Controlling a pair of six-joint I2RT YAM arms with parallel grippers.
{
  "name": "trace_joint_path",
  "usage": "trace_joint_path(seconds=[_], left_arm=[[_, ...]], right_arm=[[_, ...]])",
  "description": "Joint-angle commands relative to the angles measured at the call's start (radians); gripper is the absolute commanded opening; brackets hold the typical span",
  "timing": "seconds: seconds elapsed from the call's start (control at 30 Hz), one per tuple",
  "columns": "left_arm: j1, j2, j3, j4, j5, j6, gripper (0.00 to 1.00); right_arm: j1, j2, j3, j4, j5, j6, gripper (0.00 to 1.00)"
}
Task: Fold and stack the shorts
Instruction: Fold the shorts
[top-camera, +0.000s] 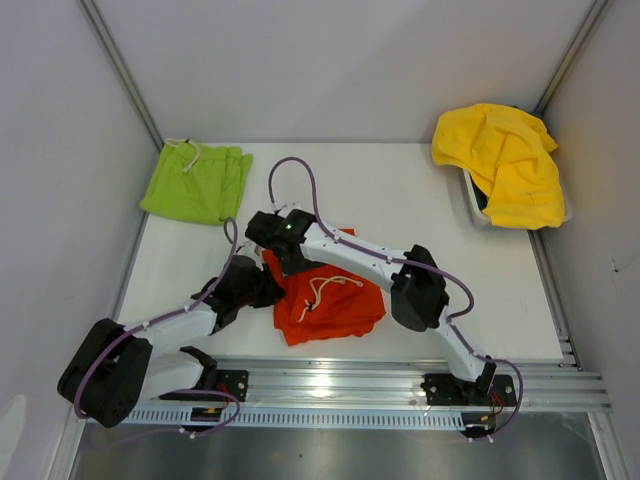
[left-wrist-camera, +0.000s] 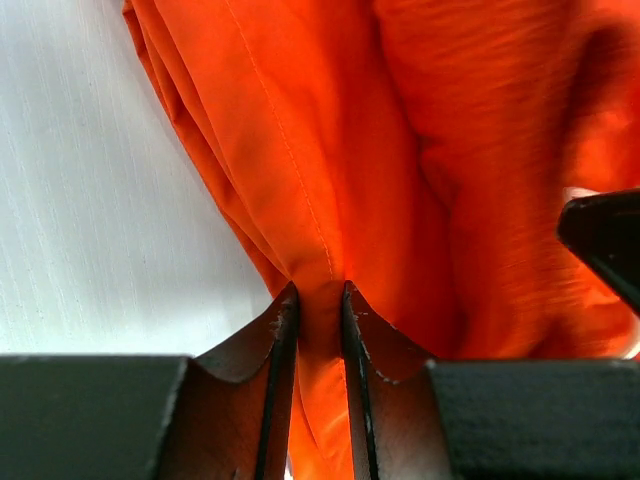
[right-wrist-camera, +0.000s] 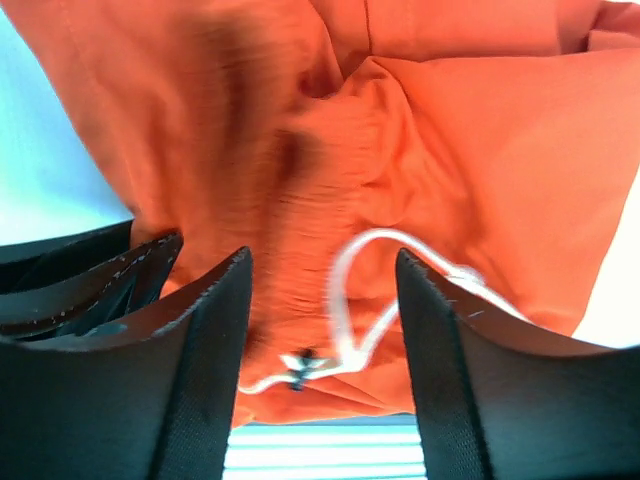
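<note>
The orange-red shorts (top-camera: 335, 305) lie crumpled in the middle of the table, their white drawstring (top-camera: 325, 290) on top. The lime-green shorts (top-camera: 197, 182) lie folded at the back left. At the orange pair's left edge, my left gripper (top-camera: 264, 287) is shut on it; the left wrist view shows a fold of orange cloth (left-wrist-camera: 300, 150) pinched between the jaws of that gripper (left-wrist-camera: 318, 300). My right gripper (top-camera: 285, 260) hovers over the same pair's upper left. Seen from the right wrist, this gripper (right-wrist-camera: 322, 275) stands open above the waistband and drawstring (right-wrist-camera: 365, 300), holding nothing.
A white basket (top-camera: 472, 205) at the back right is draped with yellow cloth (top-camera: 505, 165). Grey walls with metal posts close in the table's left, back and right sides. A metal rail (top-camera: 350, 385) runs along the near edge.
</note>
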Motion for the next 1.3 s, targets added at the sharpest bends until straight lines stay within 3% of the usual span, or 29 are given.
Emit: trace_joint_path(seconds=[0.0, 0.13, 0.23, 0.33, 0.47, 0.57, 0.73, 1.03, 1.27], left_arm=[[0.007, -0.022, -0.002, 0.002, -0.006, 0.012, 0.26], [0.008, -0.029, 0.002, -0.008, -0.006, 0.011, 0.26], [0.008, -0.054, 0.004, -0.034, -0.020, 0.008, 0.26], [0.007, -0.109, 0.005, -0.083, -0.045, 0.003, 0.33], [0.008, -0.215, 0.016, -0.167, -0.066, -0.006, 0.71], [0.008, -0.292, 0.036, -0.230, -0.068, -0.007, 0.86], [0.010, -0.400, 0.054, -0.305, -0.069, -0.024, 0.98], [0.008, -0.385, 0.065, -0.262, -0.032, -0.089, 0.99], [0.007, -0.423, 0.083, -0.311, -0.126, -0.110, 0.99]], right_arm=[[-0.008, -0.132, -0.059, 0.128, -0.039, 0.023, 0.62], [-0.020, -0.298, -0.202, 0.333, -0.207, -0.003, 0.63], [-0.051, -0.462, -0.404, 0.502, -0.298, 0.000, 0.63], [-0.101, -0.569, -0.584, 0.593, -0.304, 0.011, 0.60], [-0.178, -0.689, -0.754, 0.657, -0.345, 0.005, 0.55], [-0.224, -0.755, -0.864, 0.703, -0.370, 0.008, 0.55], [-0.243, -0.867, -0.987, 0.743, -0.358, 0.012, 0.55], [-0.275, -1.049, -1.133, 0.760, -0.330, -0.006, 0.57], [-0.324, -1.083, -1.173, 0.765, -0.362, -0.024, 0.56]])
